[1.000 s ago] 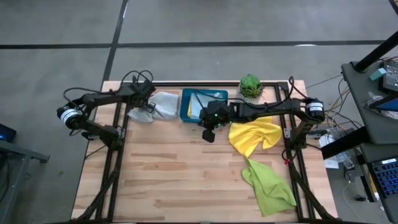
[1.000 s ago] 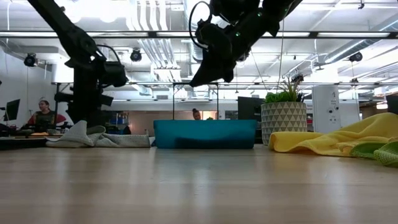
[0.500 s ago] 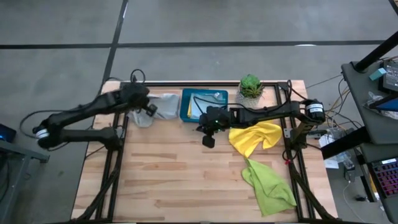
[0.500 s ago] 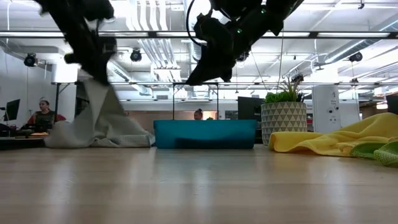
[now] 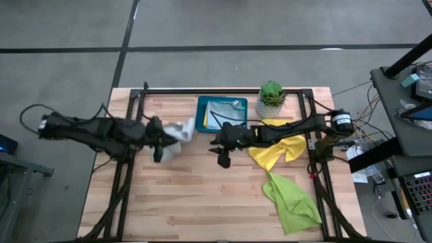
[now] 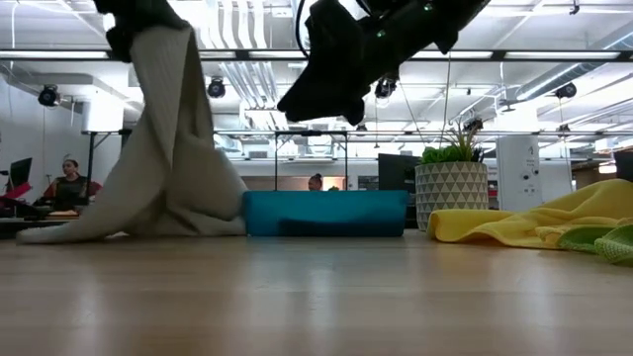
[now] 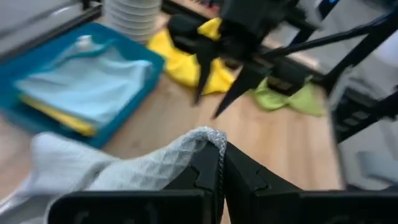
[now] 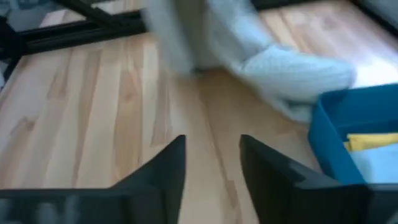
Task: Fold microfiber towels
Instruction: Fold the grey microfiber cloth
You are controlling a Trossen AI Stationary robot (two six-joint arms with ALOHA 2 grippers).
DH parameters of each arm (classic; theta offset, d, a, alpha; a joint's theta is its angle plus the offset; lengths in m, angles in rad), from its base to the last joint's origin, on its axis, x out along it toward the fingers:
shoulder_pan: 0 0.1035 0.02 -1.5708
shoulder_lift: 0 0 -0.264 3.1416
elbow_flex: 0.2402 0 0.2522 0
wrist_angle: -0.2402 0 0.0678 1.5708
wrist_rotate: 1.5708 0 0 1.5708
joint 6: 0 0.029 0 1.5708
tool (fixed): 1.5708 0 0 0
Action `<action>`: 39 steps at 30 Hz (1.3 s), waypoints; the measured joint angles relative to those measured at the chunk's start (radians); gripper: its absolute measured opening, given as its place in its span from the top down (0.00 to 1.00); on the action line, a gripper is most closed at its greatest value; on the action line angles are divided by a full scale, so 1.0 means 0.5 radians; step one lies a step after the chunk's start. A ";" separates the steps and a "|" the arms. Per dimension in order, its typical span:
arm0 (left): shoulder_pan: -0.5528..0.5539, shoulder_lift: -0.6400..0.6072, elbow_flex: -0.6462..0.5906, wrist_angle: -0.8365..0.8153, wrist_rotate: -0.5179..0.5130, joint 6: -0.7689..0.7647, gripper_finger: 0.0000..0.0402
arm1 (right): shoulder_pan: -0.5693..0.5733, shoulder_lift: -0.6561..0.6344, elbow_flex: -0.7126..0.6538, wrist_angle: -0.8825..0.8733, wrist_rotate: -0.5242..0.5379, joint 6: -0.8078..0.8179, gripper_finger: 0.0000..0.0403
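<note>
The left gripper (image 7: pixel 219 163), clamped on the grey towel (image 5: pixel 177 131), is now lifting it away beside the teal tray (image 5: pixel 200 115) for folding. The right gripper (image 8: pixel 211 155) is waiting nearby, fingers apart.

In the low view the left pincer (image 6: pixel 134 25) is cut off by the top edge, so only the pale grey towel (image 6: pixel 168 148) hanging from it shows in full. The right pincer (image 6: pixel 321 94) is a dark silhouette there, its fingers indistinct. In the right wrist view the grey towel's upper part is smeared with blur. The yellow towel in the teal tray (image 7: pixel 134 68) is mostly hidden under the light blue towel (image 7: pixel 87 81); only an edge of it peeks out. The people beyond the surface are too small to make out
</note>
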 joint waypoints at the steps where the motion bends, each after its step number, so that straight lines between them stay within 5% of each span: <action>1: -0.069 0.037 0.000 0.058 -0.026 -0.060 1.00 | 0.024 0.000 -0.028 0.067 0.055 -0.005 0.63; 10: -0.486 0.490 0.036 0.511 -0.028 -0.587 1.00 | 0.208 0.001 -0.216 0.834 0.127 -0.260 0.42; 19: -0.687 0.794 0.100 0.856 -0.040 -0.978 1.00 | 0.338 0.001 -0.159 0.831 -0.363 -0.497 0.40; 26: -0.786 0.972 0.197 1.003 -0.083 -0.982 1.00 | 0.384 0.004 -0.209 0.836 -0.376 -0.539 0.40; 33: -0.973 1.095 0.354 1.007 -0.078 -1.002 1.00 | 0.383 0.267 -0.158 0.990 -0.381 -0.567 0.45; 39: -1.259 1.328 0.359 0.998 -0.168 -1.544 1.00 | 0.388 0.463 0.074 0.740 -0.631 -0.657 0.46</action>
